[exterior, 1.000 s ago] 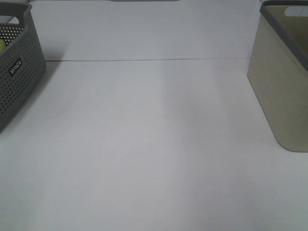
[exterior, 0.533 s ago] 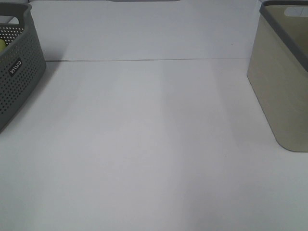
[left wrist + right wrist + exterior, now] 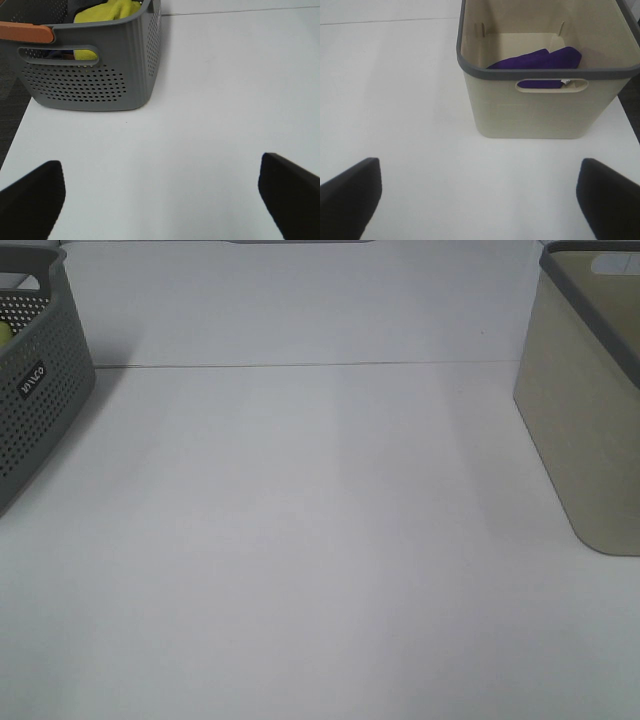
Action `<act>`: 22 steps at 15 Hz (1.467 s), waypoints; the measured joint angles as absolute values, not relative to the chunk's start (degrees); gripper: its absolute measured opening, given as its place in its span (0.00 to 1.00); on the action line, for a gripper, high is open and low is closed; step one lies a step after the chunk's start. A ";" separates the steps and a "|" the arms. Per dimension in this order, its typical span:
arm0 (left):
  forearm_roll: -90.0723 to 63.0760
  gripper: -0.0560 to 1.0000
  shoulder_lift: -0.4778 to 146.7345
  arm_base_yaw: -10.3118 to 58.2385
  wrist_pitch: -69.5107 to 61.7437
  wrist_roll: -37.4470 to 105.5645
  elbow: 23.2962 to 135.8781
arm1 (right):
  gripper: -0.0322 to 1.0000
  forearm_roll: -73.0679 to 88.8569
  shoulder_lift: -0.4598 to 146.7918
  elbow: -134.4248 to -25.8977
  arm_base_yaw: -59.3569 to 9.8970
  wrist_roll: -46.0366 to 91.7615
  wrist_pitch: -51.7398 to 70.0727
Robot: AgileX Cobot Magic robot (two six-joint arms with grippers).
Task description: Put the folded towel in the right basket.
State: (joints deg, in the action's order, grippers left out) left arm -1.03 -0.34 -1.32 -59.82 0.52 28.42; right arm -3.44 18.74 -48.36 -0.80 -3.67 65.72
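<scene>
A folded purple towel [image 3: 540, 61] lies inside the beige right basket [image 3: 535, 117], which has a grey rim; the basket's side also shows at the right edge of the high view [image 3: 585, 430]. My right gripper [image 3: 480, 200] is open and empty, its dark fingertips [image 3: 350, 192] spread wide above the white table, short of the basket. My left gripper [image 3: 162, 197] is open and empty too, fingertips [image 3: 32, 192] wide apart, in front of the grey left basket. Neither gripper shows in the high view.
The grey perforated left basket [image 3: 95, 85] holds a yellow cloth [image 3: 107, 12] and has an orange handle [image 3: 25, 31]; it also shows at the left edge of the high view [image 3: 35, 390]. The white table [image 3: 320, 540] lies between the baskets. A seam line crosses its far part.
</scene>
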 joint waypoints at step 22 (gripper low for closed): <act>-1.03 0.99 -0.34 -1.32 -59.82 0.52 28.42 | 0.96 0.46 -0.23 -28.76 -0.80 1.89 60.96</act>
State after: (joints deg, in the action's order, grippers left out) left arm -1.03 -0.34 -1.32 -59.82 0.52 28.42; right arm 0.46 -0.23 -28.76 -0.80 1.89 60.96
